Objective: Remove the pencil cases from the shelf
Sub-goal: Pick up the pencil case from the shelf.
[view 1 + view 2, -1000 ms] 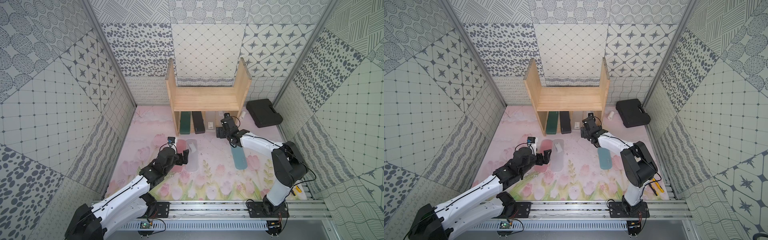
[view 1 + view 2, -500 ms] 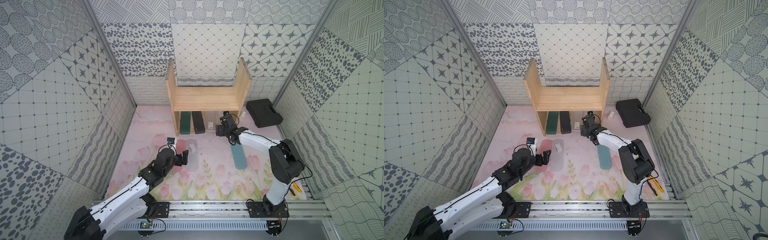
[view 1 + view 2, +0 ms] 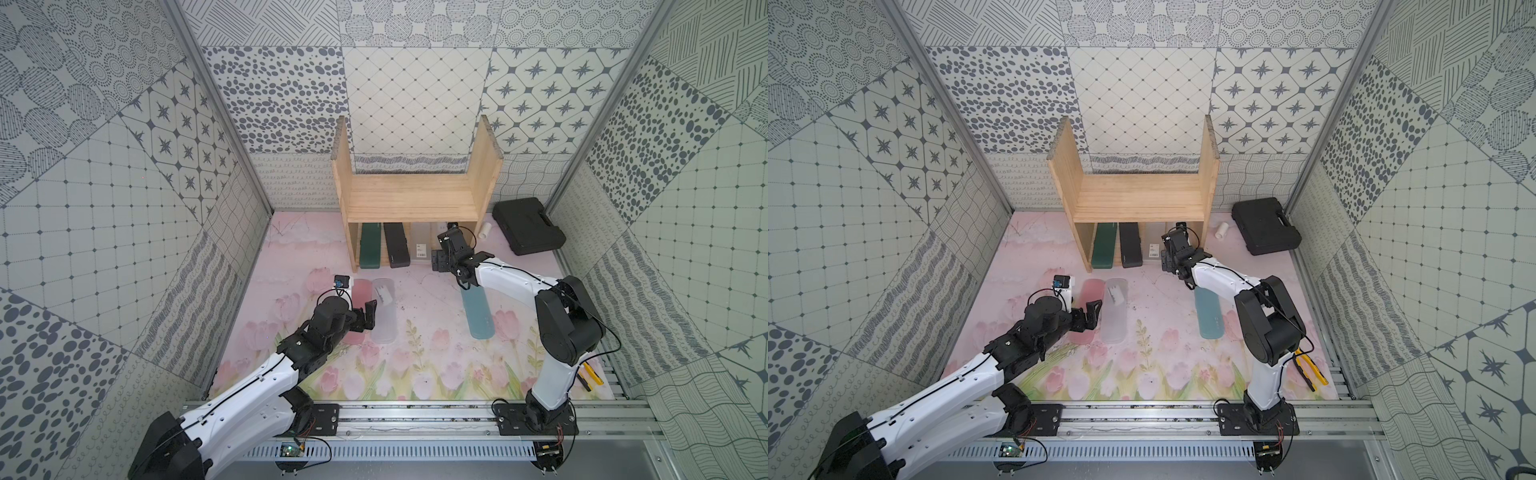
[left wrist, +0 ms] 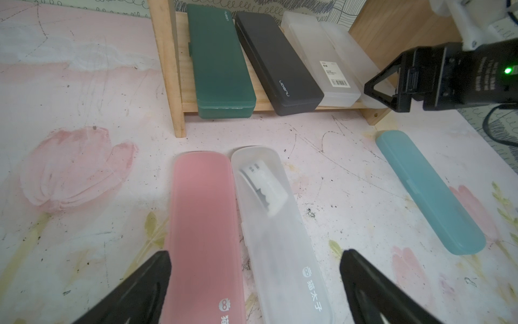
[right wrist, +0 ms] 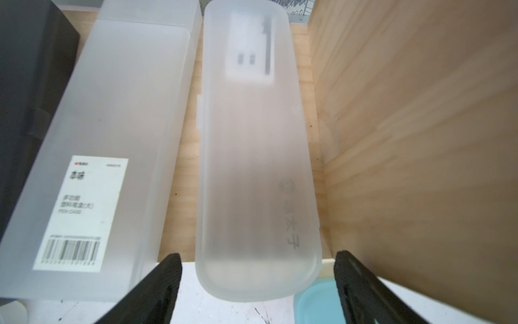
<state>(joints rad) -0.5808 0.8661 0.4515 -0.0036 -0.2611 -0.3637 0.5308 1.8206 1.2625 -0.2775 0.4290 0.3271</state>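
Note:
The pine shelf (image 3: 411, 199) stands at the back. Its lower tier holds a dark green pencil case (image 3: 370, 245), a black one (image 3: 397, 245), a frosted one with a barcode label (image 5: 112, 140) and a rounded frosted one (image 5: 256, 168). My right gripper (image 5: 258, 280) is open, with a jaw on either side of the rounded case's near end and apart from it. On the mat lie a pink case (image 4: 204, 224), a frosted case (image 4: 274, 238) and a blue case (image 3: 478, 311). My left gripper (image 4: 255, 280) hangs open over the near ends of the pink and frosted cases.
A large black tool case (image 3: 528, 226) lies right of the shelf, with a small white cylinder (image 3: 485, 230) beside it. Yellow-handled pliers (image 3: 590, 376) lie at the mat's front right corner. The shelf's right side panel (image 5: 420, 140) stands close beside my right gripper.
My right gripper has edged a little closer to the shelf's lower tier. The left arm stays about where it was.

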